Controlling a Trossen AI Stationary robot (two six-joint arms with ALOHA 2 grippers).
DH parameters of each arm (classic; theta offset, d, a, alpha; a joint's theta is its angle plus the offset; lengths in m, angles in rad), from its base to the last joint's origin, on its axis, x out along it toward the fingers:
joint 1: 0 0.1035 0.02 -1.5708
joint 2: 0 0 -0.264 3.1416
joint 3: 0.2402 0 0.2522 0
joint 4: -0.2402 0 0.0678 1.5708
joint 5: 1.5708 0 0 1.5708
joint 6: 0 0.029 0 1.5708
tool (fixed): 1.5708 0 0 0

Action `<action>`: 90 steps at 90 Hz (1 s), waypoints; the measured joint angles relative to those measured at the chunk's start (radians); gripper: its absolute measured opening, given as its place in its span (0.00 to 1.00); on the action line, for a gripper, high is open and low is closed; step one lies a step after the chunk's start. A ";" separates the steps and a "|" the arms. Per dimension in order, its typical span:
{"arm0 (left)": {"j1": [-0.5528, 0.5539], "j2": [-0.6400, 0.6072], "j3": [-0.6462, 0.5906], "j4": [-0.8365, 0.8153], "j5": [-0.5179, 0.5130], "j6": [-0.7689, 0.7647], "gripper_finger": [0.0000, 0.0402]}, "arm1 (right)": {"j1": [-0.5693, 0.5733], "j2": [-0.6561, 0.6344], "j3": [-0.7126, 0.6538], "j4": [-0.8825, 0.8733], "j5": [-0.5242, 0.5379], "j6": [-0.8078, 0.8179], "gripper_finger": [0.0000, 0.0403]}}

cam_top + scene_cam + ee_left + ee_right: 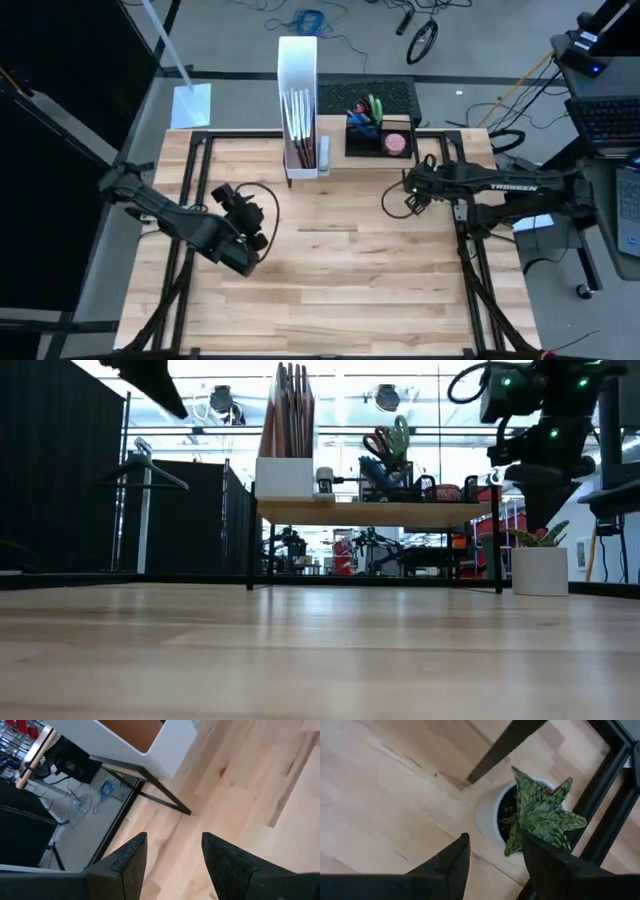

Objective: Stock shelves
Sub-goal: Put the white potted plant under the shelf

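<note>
While cables trail over the grey floor behind the pale plank table (340, 290), the shelves (375, 512), light wood on thin black legs, stand just beyond the open right gripper (492, 865), which hangs over a potted plant (532, 815); the left gripper (172, 865) gapes too.

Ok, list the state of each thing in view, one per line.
Desk riser: upright at the table's far edge, loaded on top.
Magazine file box: upright on the riser, holding folders.
Organizer tray: on the riser, filled with scissors and small items.
Potted plant: upright on the table beside a riser leg.
Left gripper: jaws open, empty.
Right gripper: jaws open above the plant, empty.
</note>
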 joint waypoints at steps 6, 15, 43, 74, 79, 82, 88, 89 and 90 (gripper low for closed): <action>0.000 0.000 -0.007 -0.001 0.000 0.000 0.44 | -0.012 0.022 0.000 0.016 -0.010 -0.019 0.40; 0.000 -0.001 -0.007 -0.001 -0.001 0.001 0.44 | -0.034 0.058 0.000 0.027 -0.013 -0.048 0.40; -0.013 -0.001 -0.007 -0.005 -0.005 0.009 0.44 | -0.088 0.137 0.000 0.039 -0.012 -0.134 0.40; -0.012 -0.001 -0.007 -0.005 -0.023 0.010 0.44 | -0.090 0.168 0.001 0.050 -0.042 -0.201 0.39; -0.012 -0.001 -0.007 -0.006 -0.029 0.011 0.44 | -0.089 0.168 0.001 0.050 -0.048 -0.196 0.39; -0.012 -0.001 -0.007 -0.005 -0.031 0.011 0.44 | -0.086 0.168 0.001 0.050 -0.049 -0.188 0.39; -0.012 -0.001 -0.007 -0.006 -0.032 0.011 0.44 | -0.079 0.168 0.001 0.051 -0.056 -0.172 0.39; -0.012 -0.001 -0.007 -0.006 -0.032 0.011 0.44 | -0.078 0.168 0.001 0.052 -0.057 -0.171 0.39; -0.012 -0.001 -0.007 -0.006 -0.032 0.011 0.44 | -0.077 0.168 0.001 0.053 -0.059 -0.170 0.39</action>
